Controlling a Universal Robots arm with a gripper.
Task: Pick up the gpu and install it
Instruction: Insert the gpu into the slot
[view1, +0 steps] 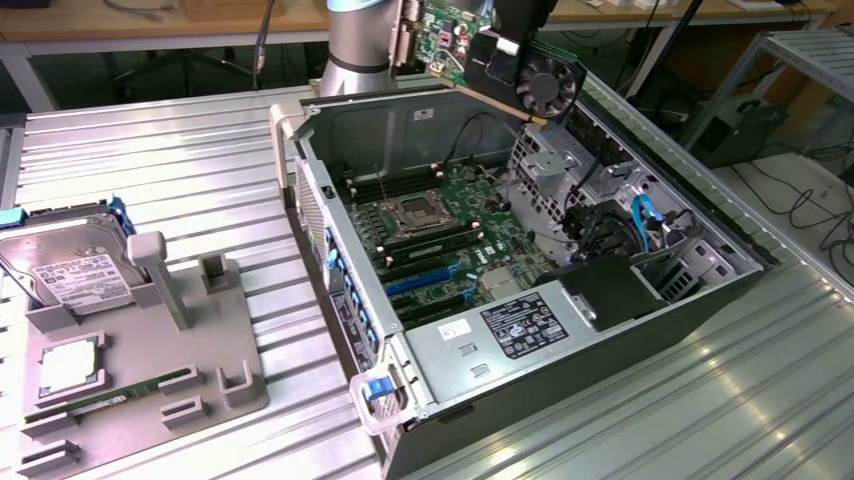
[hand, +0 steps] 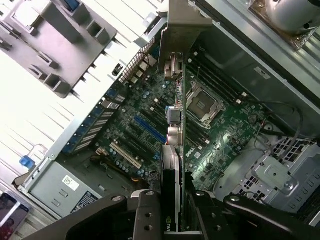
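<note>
Gpu (view1: 501, 65): gripped edge-on in your end effector (hand: 174, 202), held tilted in the air over the far end of the open computer case (view1: 627, 390). Fan faces the exterior camera. Motherboard (hand: 135, 110) with blue slots lies below it. Grey parts tray (view1: 160, 340) carrying the hard drive (view1: 74, 270) sits on the desk (view1: 160, 150), well apart.

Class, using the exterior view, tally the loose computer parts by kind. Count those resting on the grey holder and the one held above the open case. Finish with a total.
gpu: 1
hard drive: 1
processor chip: 1
memory stick: 1
Total: 4
</note>
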